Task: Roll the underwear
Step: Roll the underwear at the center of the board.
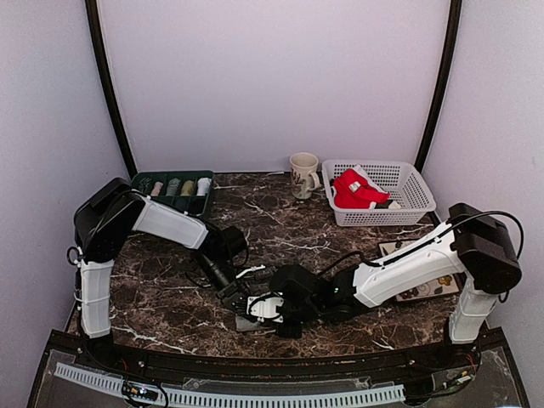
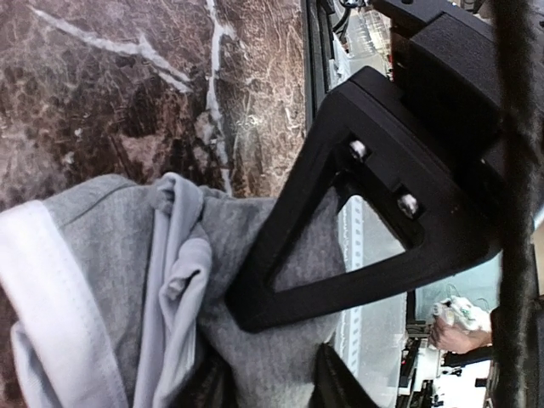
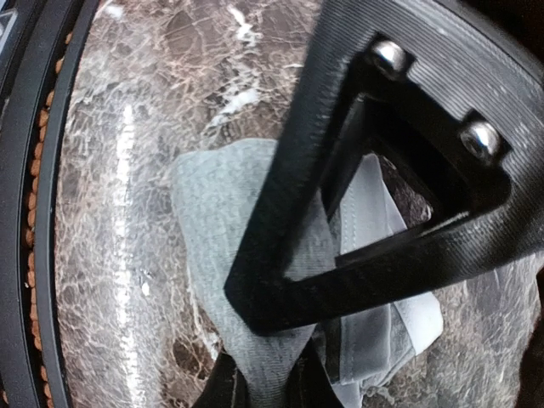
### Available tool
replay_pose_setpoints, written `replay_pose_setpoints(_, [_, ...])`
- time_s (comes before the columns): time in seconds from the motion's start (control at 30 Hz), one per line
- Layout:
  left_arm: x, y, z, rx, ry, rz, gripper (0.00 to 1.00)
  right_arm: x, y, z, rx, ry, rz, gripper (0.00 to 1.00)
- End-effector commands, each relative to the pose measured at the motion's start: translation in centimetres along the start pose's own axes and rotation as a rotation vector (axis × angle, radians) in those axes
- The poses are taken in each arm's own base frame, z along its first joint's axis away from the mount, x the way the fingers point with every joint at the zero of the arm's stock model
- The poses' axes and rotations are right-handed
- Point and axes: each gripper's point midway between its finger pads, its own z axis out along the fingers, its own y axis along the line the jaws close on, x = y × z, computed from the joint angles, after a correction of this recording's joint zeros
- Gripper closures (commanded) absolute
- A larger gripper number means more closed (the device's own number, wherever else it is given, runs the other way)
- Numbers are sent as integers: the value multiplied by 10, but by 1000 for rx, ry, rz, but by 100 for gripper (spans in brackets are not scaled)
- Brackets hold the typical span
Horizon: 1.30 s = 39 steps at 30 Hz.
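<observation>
- Your left gripper (image 2: pixel 272 382) is open at the grey underwear (image 2: pixel 110 246), where the cloth bunches beside its white waistband (image 2: pixel 51 280).
- Your right gripper (image 3: pixel 263 387) pinches a narrowed corner of the same garment.
- It lies at the table's front middle, near the black rim (image 3: pixel 34 212).
- Behind both grippers, bare marble (image 1: pixel 280 229) runs to the mug (image 1: pixel 303 174) and basket (image 1: pixel 408 183).
- The red pair (image 1: pixel 355 189) lies in the basket, back right.
- The tray (image 1: pixel 140 180) is back left, well apart.

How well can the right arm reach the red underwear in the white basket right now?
Probably not yet. The right gripper seems shut on the grey underwear near the front edge. The red underwear lies on top in the open white basket, with nothing over it.
</observation>
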Motion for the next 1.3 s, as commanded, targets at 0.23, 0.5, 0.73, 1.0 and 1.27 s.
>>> replay_pose_setpoints(0.23, [-34, 2, -124, -478, -305, 138, 52, 24, 25, -4, -373, 77, 355, 100])
replay_pose_setpoints(0.5, [-27, -24, -172, -799, -446, 305, 50, 7, 15, -11, -664, 84, 679, 100])
replay_pose_setpoints(0.73, [-8, -59, -129, -834, -399, 528, 49, 12, -6, 5, -787, 145, 882, 100])
replay_pose_setpoints(1.0, [1, -56, -71, -874, -263, 657, 49, 29, -17, 22, -810, 239, 984, 100])
replay_pose_setpoints(1.27, [-18, -37, -37, -891, -149, 731, 49, 40, -17, 27, -803, 276, 1011, 100])
